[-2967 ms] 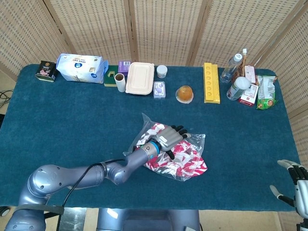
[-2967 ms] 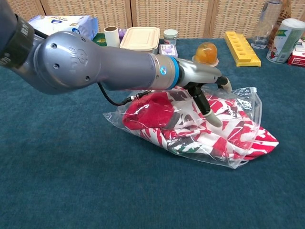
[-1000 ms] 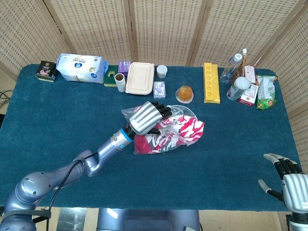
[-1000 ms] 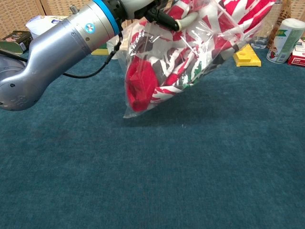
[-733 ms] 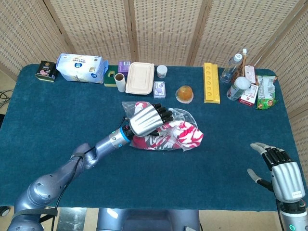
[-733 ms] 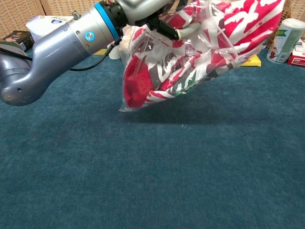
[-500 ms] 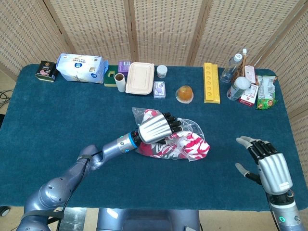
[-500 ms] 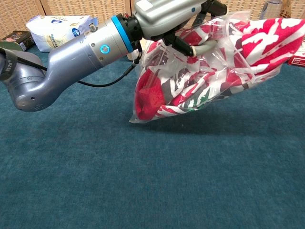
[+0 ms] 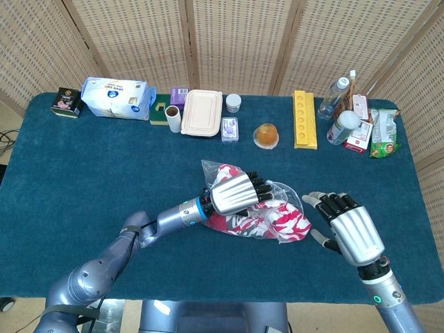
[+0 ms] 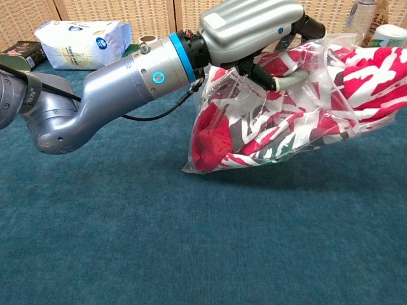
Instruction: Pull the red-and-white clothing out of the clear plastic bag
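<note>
My left hand (image 9: 234, 192) grips the clear plastic bag (image 9: 277, 208) by its upper side and holds it lifted off the table. The same left hand (image 10: 251, 28) shows at the top of the chest view, fingers curled into the bag (image 10: 280, 121). The red-and-white clothing (image 9: 267, 220) is bunched inside, its red end (image 10: 213, 143) hanging lowest at the left. My right hand (image 9: 350, 232) hovers just right of the bag with its fingers spread, holding nothing. It does not touch the bag. The chest view does not show the right hand.
Along the table's far edge stand a tissue pack (image 9: 116, 97), a beige lunch box (image 9: 202, 112), an orange jelly cup (image 9: 266, 135), a yellow tray (image 9: 304, 118) and bottles (image 9: 333, 97) with snack packs at the right. Blue cloth (image 9: 83, 180) covers the table.
My left hand lifted the bag from the table nearly straight up. My right hand rose from the table's front right corner and moved left, close to the bag.
</note>
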